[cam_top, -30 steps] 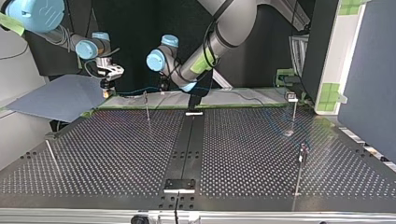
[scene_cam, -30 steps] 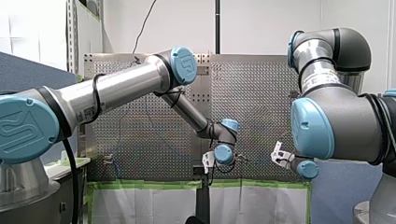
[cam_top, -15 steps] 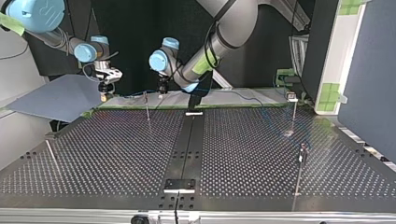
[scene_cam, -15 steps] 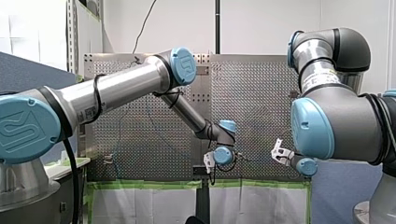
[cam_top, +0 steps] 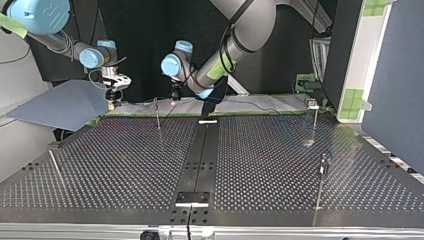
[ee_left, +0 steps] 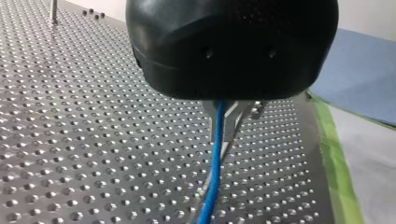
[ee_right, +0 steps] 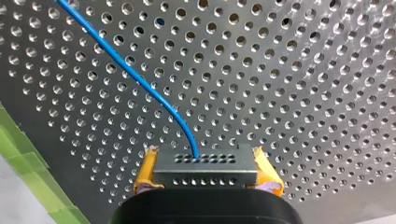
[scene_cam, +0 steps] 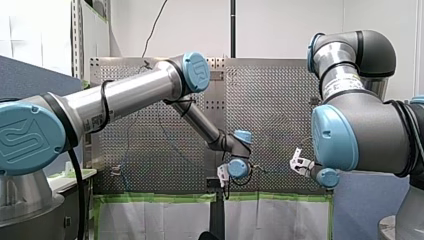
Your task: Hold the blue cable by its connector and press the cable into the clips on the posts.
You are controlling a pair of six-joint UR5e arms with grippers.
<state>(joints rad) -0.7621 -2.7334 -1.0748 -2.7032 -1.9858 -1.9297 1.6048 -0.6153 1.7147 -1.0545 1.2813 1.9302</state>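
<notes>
Thin blue cable (ee_right: 140, 77) leaves grey perforated metal connector (ee_right: 205, 169) and runs above perforated metal bench (cam_top: 125, 165), near its edge on arms' side. My right hand (cam_top: 112, 100) clamped on connector, yellow pads either side, anchoring cable end. My left hand (ee_left: 232, 114): metal fingers closed narrow on cable, guiding it. Thin metal post (cam_top: 157, 114) stands between hands; I judge span is held this way for pressing into its clip

Left arm (scene_cam: 125, 95): reaches far across, wrist bent down.
Left pincer (ee_left: 224, 140): metal fingers (ee_left: 237, 119) pinch the blue cable (ee_left: 215, 177).
Right arm (scene_cam: 360, 125): folded close.
Right pincer (ee_right: 204, 161): yellow pads (ee_right: 145, 170) squeeze the connector (ee_right: 204, 171).
</notes>
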